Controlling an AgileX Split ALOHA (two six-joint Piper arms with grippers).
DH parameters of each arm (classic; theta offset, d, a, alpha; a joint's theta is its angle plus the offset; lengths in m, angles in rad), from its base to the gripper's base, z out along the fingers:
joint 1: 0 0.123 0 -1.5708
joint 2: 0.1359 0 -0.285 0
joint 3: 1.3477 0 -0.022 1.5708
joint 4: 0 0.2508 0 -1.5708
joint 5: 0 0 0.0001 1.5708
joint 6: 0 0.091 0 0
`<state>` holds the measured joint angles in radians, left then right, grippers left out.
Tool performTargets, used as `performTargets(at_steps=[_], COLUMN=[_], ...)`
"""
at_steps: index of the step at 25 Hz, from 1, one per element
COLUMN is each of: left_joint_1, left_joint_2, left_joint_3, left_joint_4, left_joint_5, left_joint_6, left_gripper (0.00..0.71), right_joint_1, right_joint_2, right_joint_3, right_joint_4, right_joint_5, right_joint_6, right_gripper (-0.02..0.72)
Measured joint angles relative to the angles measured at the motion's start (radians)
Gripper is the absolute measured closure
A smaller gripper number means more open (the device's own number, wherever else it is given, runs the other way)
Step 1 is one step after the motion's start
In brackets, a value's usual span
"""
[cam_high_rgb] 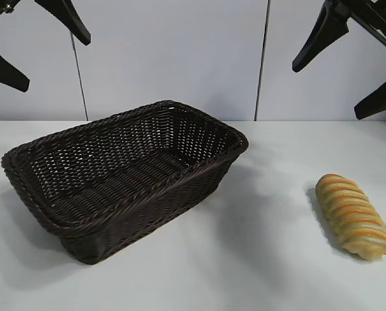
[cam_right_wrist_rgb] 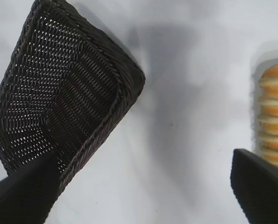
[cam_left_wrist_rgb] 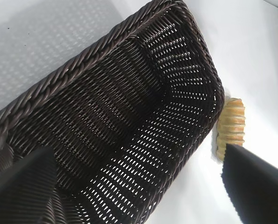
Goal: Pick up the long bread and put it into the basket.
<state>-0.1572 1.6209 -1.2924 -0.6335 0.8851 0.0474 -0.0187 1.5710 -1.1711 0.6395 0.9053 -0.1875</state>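
Note:
The long bread (cam_high_rgb: 353,216), golden with orange-brown ridges, lies on the white table at the right front; it also shows in the left wrist view (cam_left_wrist_rgb: 231,126) and the right wrist view (cam_right_wrist_rgb: 273,116). The dark brown wicker basket (cam_high_rgb: 199,118) stands empty at the left centre, seen too from above (cam_left_wrist_rgb: 101,51) (cam_right_wrist_rgb: 124,70). My left gripper (cam_high_rgb: 55,57) hangs high at the upper left, open, over the basket (cam_left_wrist_rgb: 140,184). High at the upper right, my right gripper (cam_high_rgb: 342,84) is open above bare table between basket and bread (cam_right_wrist_rgb: 143,186). Neither holds anything.
A white table (cam_high_rgb: 257,259) carries both things, with bare surface between the basket and the bread and along the front. A pale panelled wall (cam_high_rgb: 180,58) stands behind.

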Motion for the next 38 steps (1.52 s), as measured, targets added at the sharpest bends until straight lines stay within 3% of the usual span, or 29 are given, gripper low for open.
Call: performTargets(at_steps=[22,32,35,38], left_joint_1=[0.000,0.001,0.000,-0.023], left_joint_2=[0.000,0.000,-0.010,-0.045], left_joint_3=[0.000,0.000,0.000,0.034], left_joint_4=[0.000,-0.001,0.061,0.216], left_joint_5=[0.000,-0.051,-0.021,-0.009], left_joint_6=[0.000,-0.001,-0.057,-0.193], left_gripper=[0.015,0.015,0.015,0.015], right_joint_1=[0.000,0.000,0.000,0.000], right_joint_2=[0.000,0.000,0.000,0.000], right_joint_3=[0.000,0.000,0.000,0.000], right_joint_4=[0.001,0.001,0.001,0.001], right_joint_5=[-0.001,0.000,0.001,0.003], right_joint_6=[0.000,0.000,0.000,-0.001], right_gripper=[0.009,0.009,0.009,0.009])
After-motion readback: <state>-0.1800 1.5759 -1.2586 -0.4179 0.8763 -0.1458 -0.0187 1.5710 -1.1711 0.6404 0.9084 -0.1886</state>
